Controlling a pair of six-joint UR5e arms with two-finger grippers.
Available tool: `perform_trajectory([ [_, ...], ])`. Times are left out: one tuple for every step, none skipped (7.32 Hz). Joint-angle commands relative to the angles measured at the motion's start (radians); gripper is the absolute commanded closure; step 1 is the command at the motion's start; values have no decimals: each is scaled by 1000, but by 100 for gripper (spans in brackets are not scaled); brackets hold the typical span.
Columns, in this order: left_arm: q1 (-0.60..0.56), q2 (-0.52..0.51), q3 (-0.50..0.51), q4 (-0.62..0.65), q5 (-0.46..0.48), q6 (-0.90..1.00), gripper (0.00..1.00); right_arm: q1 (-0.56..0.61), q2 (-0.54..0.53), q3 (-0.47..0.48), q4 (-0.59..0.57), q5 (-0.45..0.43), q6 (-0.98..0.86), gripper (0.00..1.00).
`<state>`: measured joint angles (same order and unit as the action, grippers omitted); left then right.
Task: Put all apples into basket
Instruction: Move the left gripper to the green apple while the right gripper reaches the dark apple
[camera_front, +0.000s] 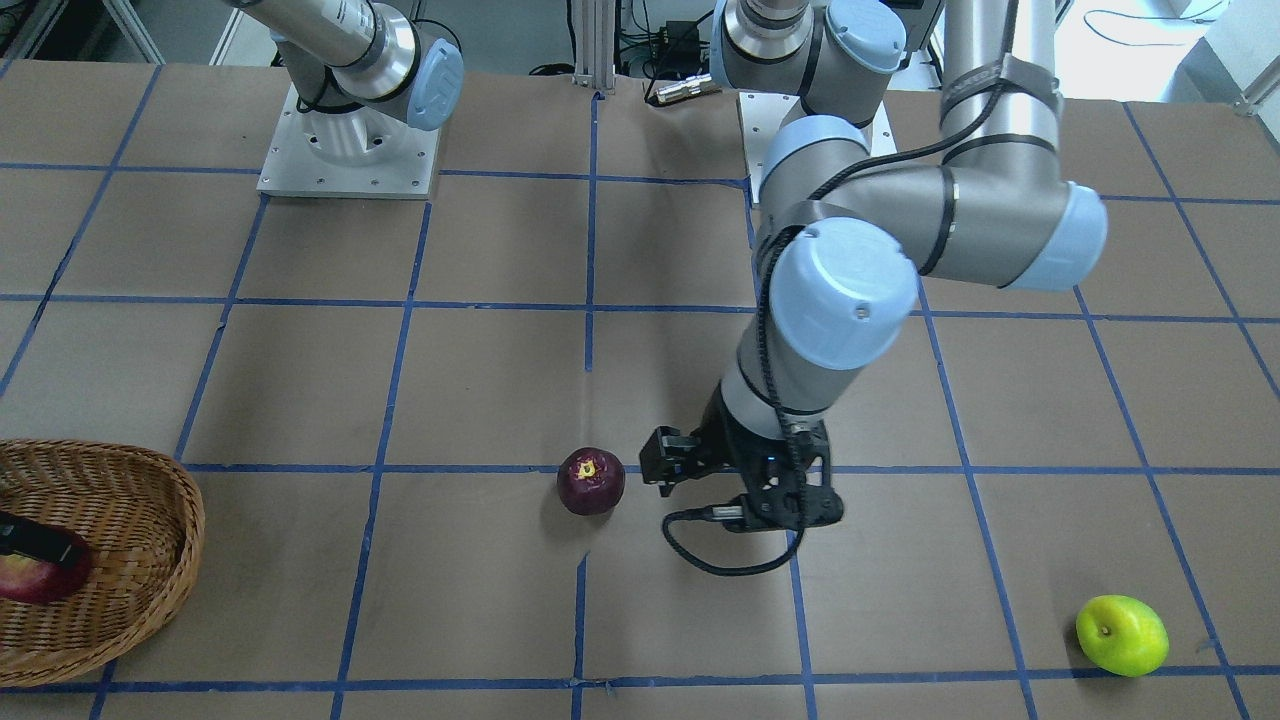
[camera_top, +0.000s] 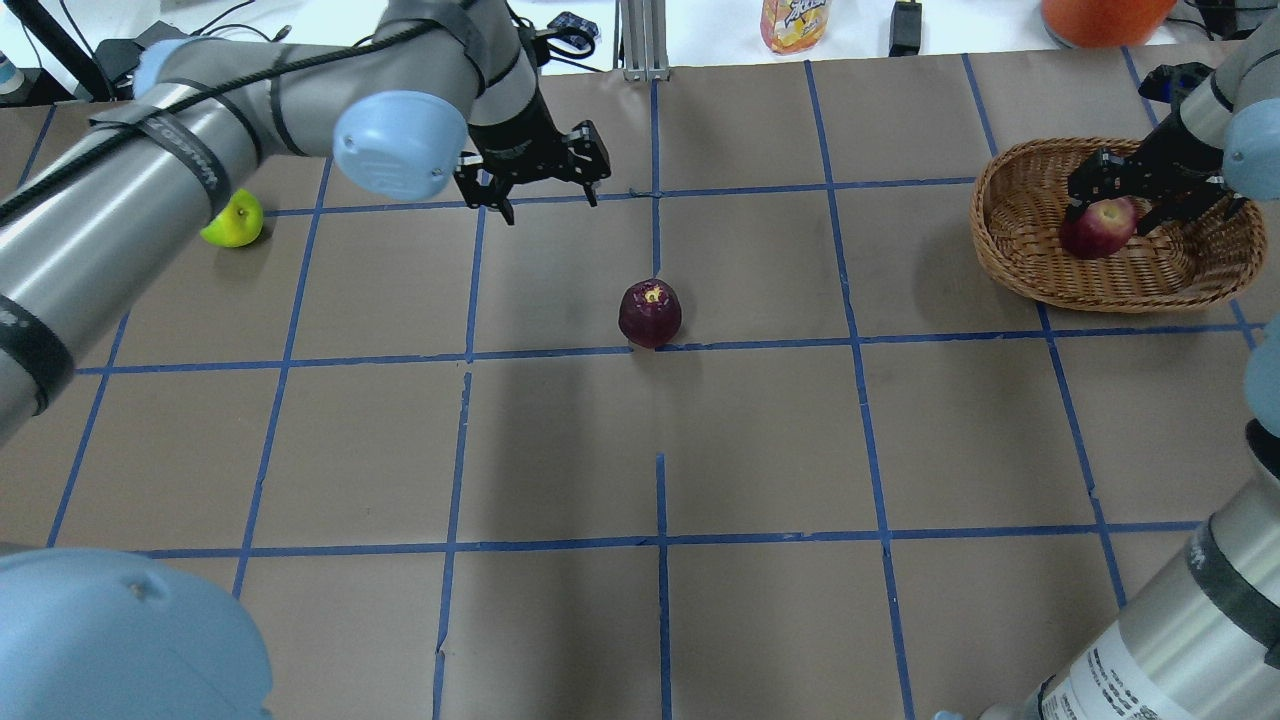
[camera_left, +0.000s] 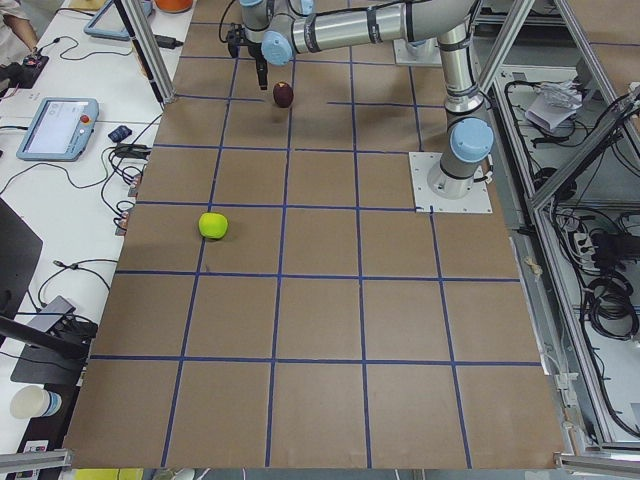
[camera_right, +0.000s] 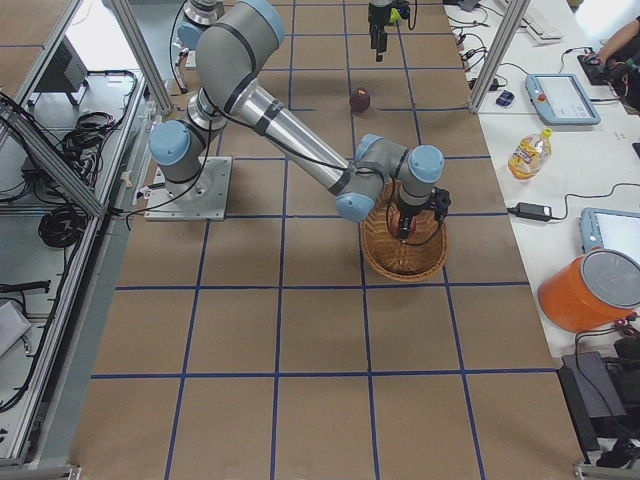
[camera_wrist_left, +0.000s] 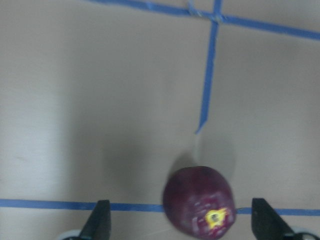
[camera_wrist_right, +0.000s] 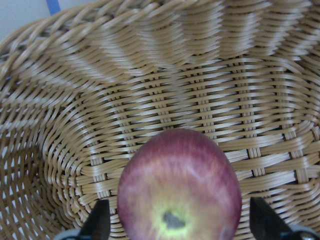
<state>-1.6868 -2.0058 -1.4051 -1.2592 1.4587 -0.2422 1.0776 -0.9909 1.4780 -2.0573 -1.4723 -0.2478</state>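
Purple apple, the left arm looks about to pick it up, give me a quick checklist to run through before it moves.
1. The left gripper is open: ok.
2. The purple apple lies between its fingers in the left wrist view: ok, though a little nearer one finger.
3. Fingers lowered around the apple: not ok, they hang above it.
4. Nothing touches the purple apple: ok.
5. The basket is free for a drop: not ok, the right gripper is inside it, open around the red apple.
6. Exact height above the table: cannot tell.
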Motion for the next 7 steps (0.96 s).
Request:
perform_trajectory([
  [166,13,14,-49,3,177,0,16,-38,1,9,-2,8,0],
  [253,7,21,-51,2,260,0,46,-90,1,49,-2,18,0],
  [321,-17,37,-43,3,350,0,112,-141,13,124,-2,122,0],
  [407,-37,35,-48,0,518,0,211,-159,-1,134,-3,248,0],
  [489,-57,38,-48,-4,597,0,335,-188,10,141,-5,394,0],
  [534,-82,41,-37,-9,676,0,460,-190,10,141,-2,524,0],
  [561,-112,72,-31,-11,751,0,563,-166,13,129,3,694,0],
])
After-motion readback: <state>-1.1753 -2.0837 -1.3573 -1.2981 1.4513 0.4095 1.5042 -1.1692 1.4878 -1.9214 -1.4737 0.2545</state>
